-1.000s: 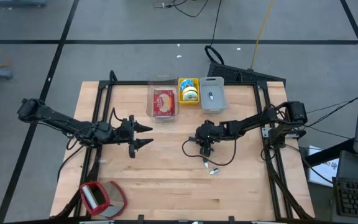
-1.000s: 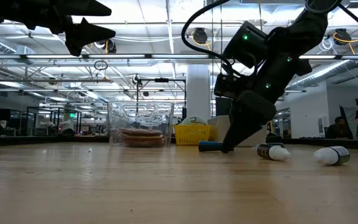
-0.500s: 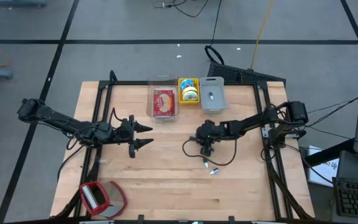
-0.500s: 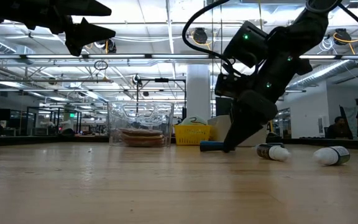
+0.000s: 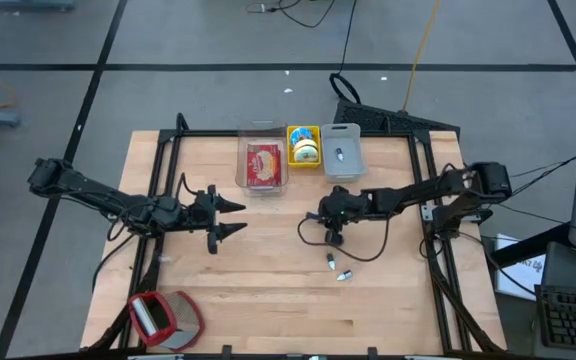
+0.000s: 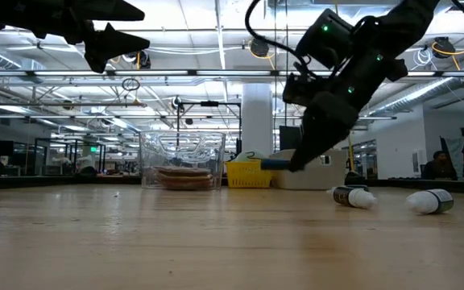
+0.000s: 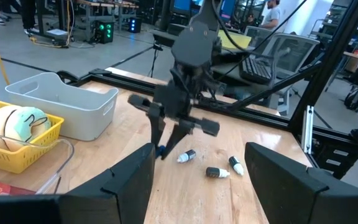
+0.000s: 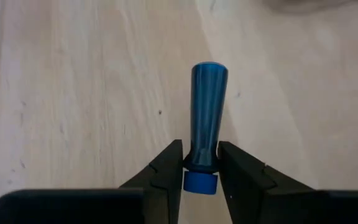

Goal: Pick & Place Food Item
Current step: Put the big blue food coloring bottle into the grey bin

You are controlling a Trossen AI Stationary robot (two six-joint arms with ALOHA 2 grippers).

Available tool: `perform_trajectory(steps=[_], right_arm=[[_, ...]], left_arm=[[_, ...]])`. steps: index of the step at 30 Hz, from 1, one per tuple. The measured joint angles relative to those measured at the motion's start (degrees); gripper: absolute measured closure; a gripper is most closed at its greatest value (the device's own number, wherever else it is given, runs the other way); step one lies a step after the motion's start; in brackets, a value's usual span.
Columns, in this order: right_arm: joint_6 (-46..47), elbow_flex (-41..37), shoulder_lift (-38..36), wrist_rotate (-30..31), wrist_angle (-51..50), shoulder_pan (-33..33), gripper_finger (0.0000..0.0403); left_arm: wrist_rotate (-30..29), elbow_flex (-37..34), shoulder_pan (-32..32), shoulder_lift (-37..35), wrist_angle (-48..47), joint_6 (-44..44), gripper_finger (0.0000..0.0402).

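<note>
Gripping a small blue tube [image 8: 207, 118] between its fingers, the right gripper [image 8: 200, 163] holds it above the wooden table [image 5: 268, 290]. The left gripper [image 5: 230, 218] hovers open, well apart.

Right hand [image 8: 201, 163] clamped mid-table, raised, left hand [image 5: 230, 218] wide, hovering
</note>
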Motion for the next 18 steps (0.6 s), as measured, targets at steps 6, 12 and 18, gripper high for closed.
perform_trajectory(steps=[6, 12, 18], right_arm=[[0.1, 0.0, -4.1, 0.0, -0.9, -1.6, 0.0319], [0.0, 0.0, -7.8, 0.0, -1.7, -3.6, 0.0319], [0.0, 0.1, -11.0, 0.0, -3.6, -6.1, 0.0319]], left_arm=[[0.0, 0.0, 0.0, 0.0, 0.0, 0.0, 0.0149], [0.0, 0.0, 0.0, 0.0, 0.0, 0.0, 0.0149], [0.0, 0.0, 0.0, 0.0, 0.0, 0.0, 0.0149]])
